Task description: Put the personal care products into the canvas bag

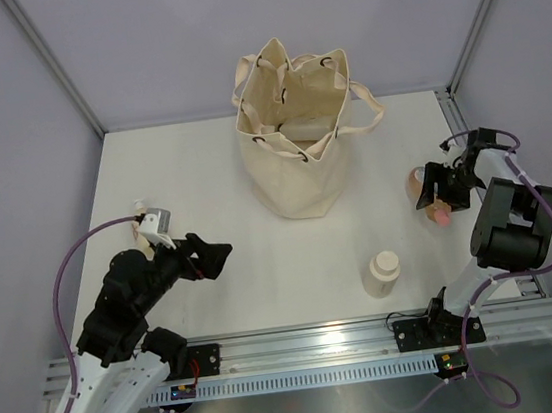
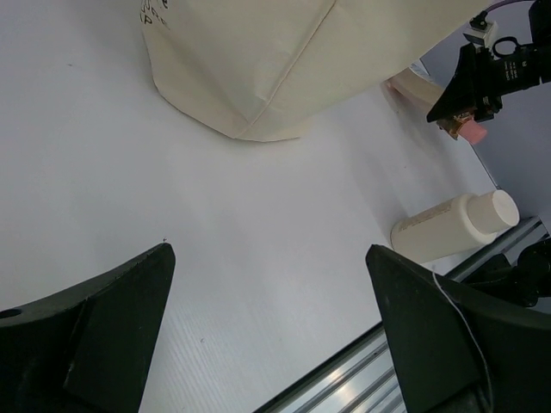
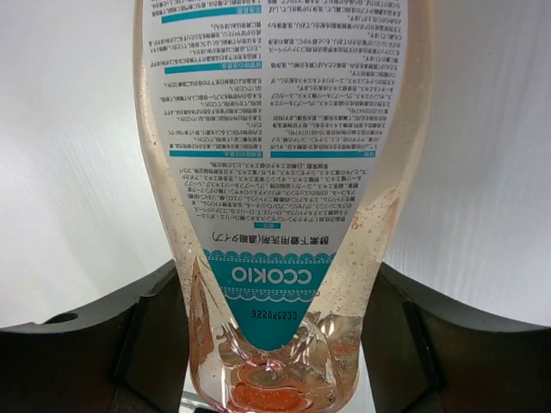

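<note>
The canvas bag (image 1: pixel 295 154) stands open at the back middle of the table, with white products (image 1: pixel 298 124) showing inside it. My right gripper (image 1: pixel 436 193) is shut on the clear bottle with pink (image 1: pixel 418 181) at the right side, low over the table. In the right wrist view the fingers (image 3: pixel 155 318) press both sides of this bottle (image 3: pixel 280 172). A cream squat bottle (image 1: pixel 382 274) stands near the front right. My left gripper (image 1: pixel 218 255) is open and empty, front left of the bag. The left wrist view shows the bag (image 2: pixel 258 60), the cream bottle (image 2: pixel 452 225) and the open gripper (image 2: pixel 269 251).
A metal rail (image 1: pixel 313 343) runs along the table's near edge. Grey walls close in the back and sides. The right gripper (image 2: pixel 482 77) also shows in the left wrist view.
</note>
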